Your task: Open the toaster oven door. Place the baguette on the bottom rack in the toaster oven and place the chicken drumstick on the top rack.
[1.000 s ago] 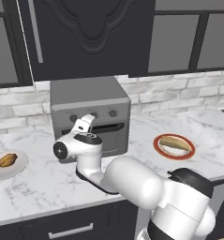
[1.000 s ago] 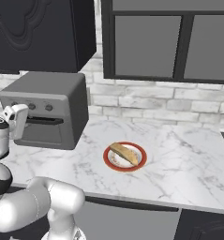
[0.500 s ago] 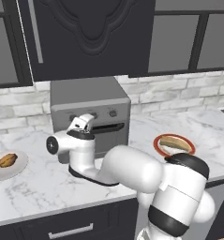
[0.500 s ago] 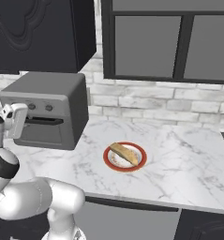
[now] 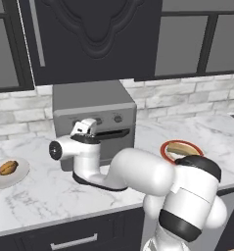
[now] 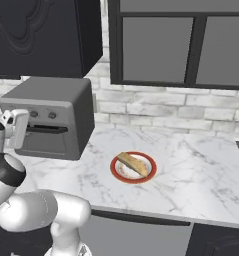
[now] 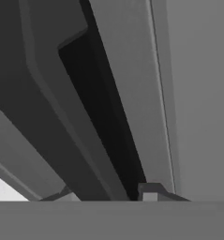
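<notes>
Boxy grey metal toaster oven [image 5: 91,110] stands against the white brick backsplash [image 6: 191,112], under the dark wall cabinet [image 5: 89,34]. Its grey front flap door with black bar handle [image 6: 43,130] is shut.

White two-finger gripper [image 5: 84,131] is at the handle, on the left part of the oven front; in the hand view the dark bar [image 7: 99,117] runs diagonally between the finger tips [image 7: 148,192]. Finger spread: cannot tell.

White marble counter [image 6: 191,165] lies open right of the oven. Short tan oblong baguette [image 6: 132,163] sits on a red-rimmed plate [image 6: 116,172], well apart from the oven. Glossy orange-brown chicken drumstick [image 5: 6,168] lies on a pale plate [image 5: 21,171] left of the oven, around the middle of the counter's depth.
</notes>
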